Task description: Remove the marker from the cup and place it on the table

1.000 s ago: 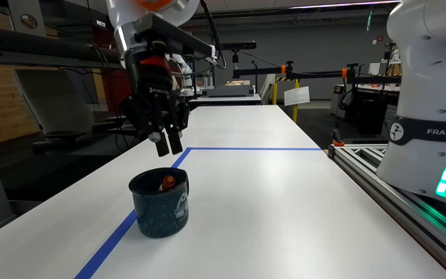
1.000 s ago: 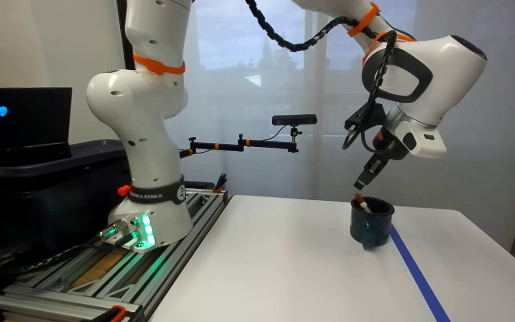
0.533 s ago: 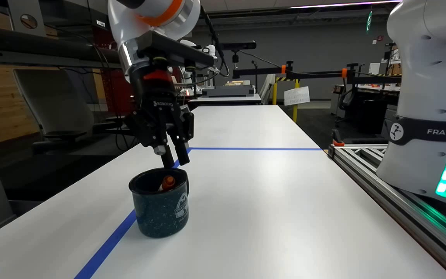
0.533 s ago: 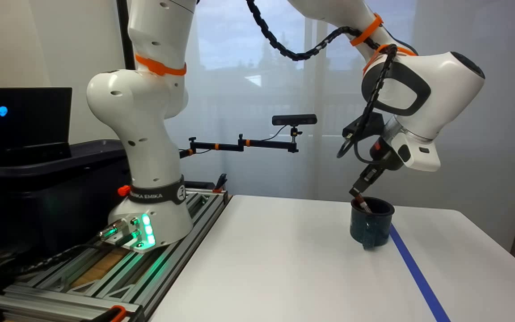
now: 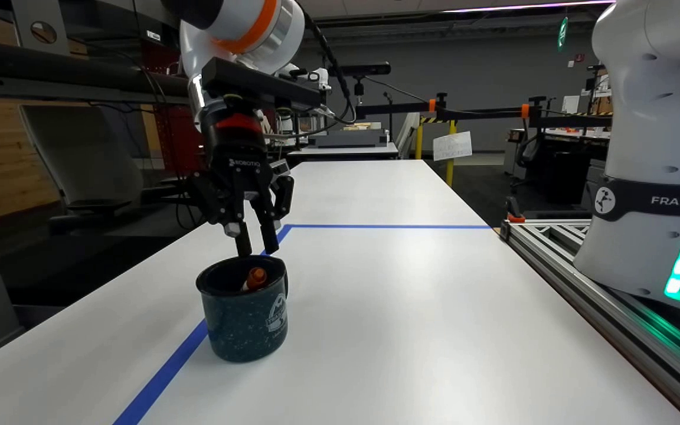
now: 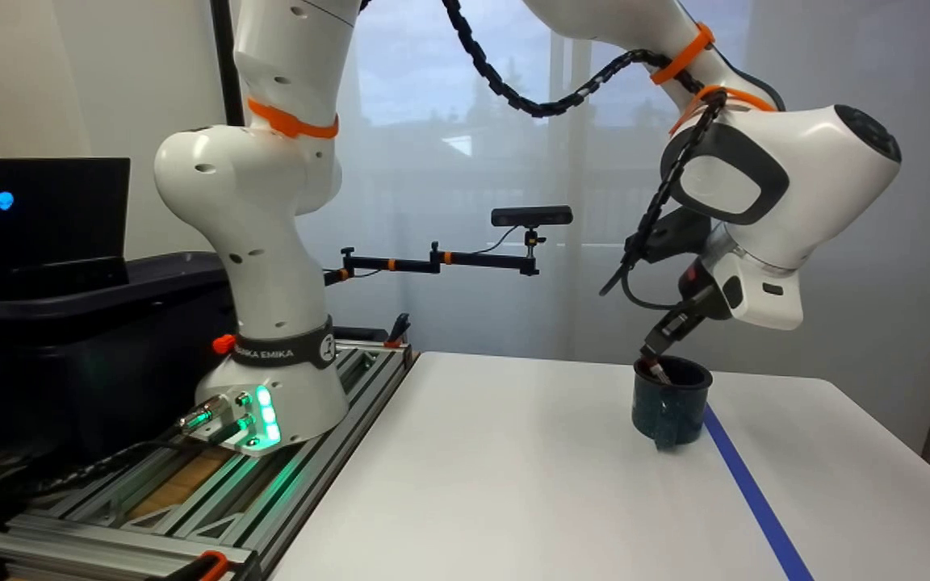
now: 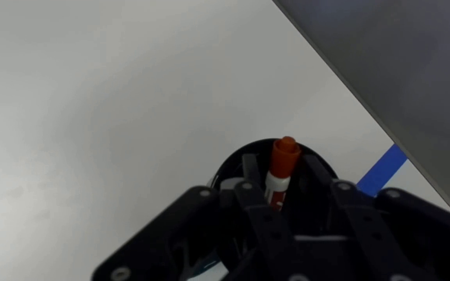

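There you were: your gripper [image 5: 258,248] hung, jaws parted, right at the cup [image 5: 242,327], the marker [image 7: 283,160] leaning inside!

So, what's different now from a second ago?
The gripper has moved down to about the rim of the cup and looks slightly wider open; nothing has been gripped or let go. The cup stands where it was, and the marker leans inside it as before.
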`<state>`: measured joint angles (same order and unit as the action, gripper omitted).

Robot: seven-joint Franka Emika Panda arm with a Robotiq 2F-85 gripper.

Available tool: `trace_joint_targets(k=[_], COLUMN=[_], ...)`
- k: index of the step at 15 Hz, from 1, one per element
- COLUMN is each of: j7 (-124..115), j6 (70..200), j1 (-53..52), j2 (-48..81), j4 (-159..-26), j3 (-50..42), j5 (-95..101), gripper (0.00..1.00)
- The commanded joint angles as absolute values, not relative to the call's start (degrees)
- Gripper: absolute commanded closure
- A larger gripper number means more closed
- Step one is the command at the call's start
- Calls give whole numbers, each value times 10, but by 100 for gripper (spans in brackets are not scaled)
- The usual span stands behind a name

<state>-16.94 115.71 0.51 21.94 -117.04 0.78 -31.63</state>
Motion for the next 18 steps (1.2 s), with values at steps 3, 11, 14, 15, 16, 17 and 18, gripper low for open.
trace_joint_targets(k=[3,11,14,15,16,17,18], j7=[-186,-190,-189,-192,-192,-191,-192], j6=[1145,1150,1149,1150,1151,1150,1151], j1=[13,9,9,8,7,7,6], j2=[246,280,290,293,296,300,302], j4=[-1148,-1129,-1120,-1119,-1116,-1112,-1111], j3=[8,9,11,11,12,13,13], j5=[-355,-368,-368,-366,-367,-366,-365], gripper=[66,65,63,65,67,69,69])
